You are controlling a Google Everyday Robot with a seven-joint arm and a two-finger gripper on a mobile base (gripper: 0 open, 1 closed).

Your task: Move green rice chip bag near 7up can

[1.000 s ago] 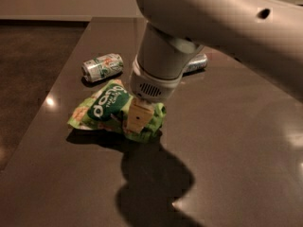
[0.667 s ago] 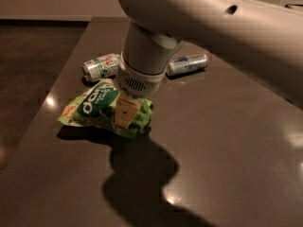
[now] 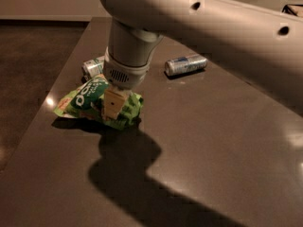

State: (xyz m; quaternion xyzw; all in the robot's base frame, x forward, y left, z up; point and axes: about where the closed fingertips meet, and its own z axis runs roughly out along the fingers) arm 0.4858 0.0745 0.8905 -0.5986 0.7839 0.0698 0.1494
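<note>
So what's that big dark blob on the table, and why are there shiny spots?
Camera view: the blob is the shadow of the arm on the table, just in front of the bag that the gripper is shut on; the shiny spots are glare off the table, one left of the bag, more near the right edge; the room is dim.

Plain indoor room: dark counter [image 3: 213,141], brown floor [image 3: 33,56], hand [image 3: 112,106] low over counter.

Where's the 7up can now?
The 7up can lies on its side at the far left of the table, half hidden behind the arm, just beyond the bag that the pincer grips; the blue can lies further right.
</note>
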